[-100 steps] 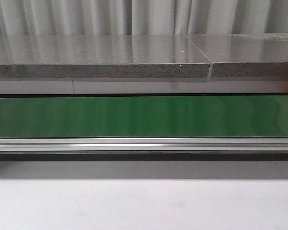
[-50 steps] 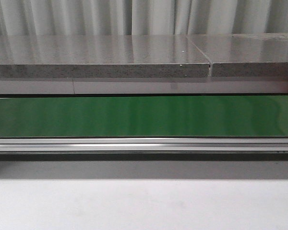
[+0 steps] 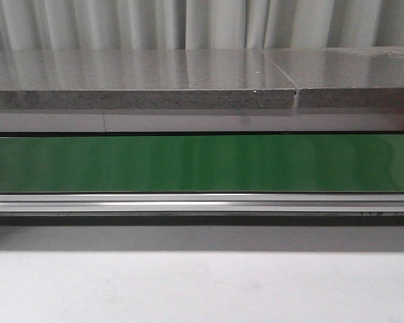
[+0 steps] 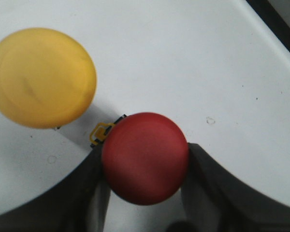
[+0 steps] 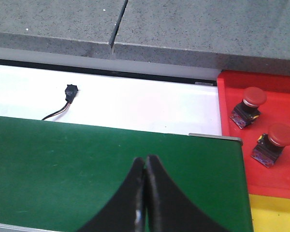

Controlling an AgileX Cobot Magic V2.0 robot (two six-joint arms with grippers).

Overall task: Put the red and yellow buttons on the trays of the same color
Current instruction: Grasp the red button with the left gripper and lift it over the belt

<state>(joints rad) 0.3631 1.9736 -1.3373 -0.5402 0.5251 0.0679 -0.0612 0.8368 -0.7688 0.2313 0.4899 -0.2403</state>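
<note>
The left gripper (image 4: 145, 193) is holding a round red push button (image 4: 145, 157). Its two dark fingers (image 4: 94, 193) are pinching the button from both sides, just under the red cap. The button is sitting over a plain white surface (image 4: 193, 58). A round yellow push button (image 4: 41, 77) is standing near it on the same white surface, not touching it. A small yellow and black part is peeking out beside the red cap.

The right gripper (image 5: 146, 193) is hanging over a long green belt (image 5: 87, 164). Its black fingers (image 5: 133, 193) are pressed together with nothing between them. Past the end of the belt a red plastic tray (image 5: 232, 96) is lying, and two more red push buttons (image 5: 253, 99) are sitting in it, one close behind the other. The edge of a yellow plastic tray (image 5: 275, 212) is touching the red tray. A small black plug with thin wires (image 5: 70, 92) is lying on the white strip behind the belt.

In the front view the green belt and a grey stone shelf (image 3: 141, 74) are showing, and no arms.
</note>
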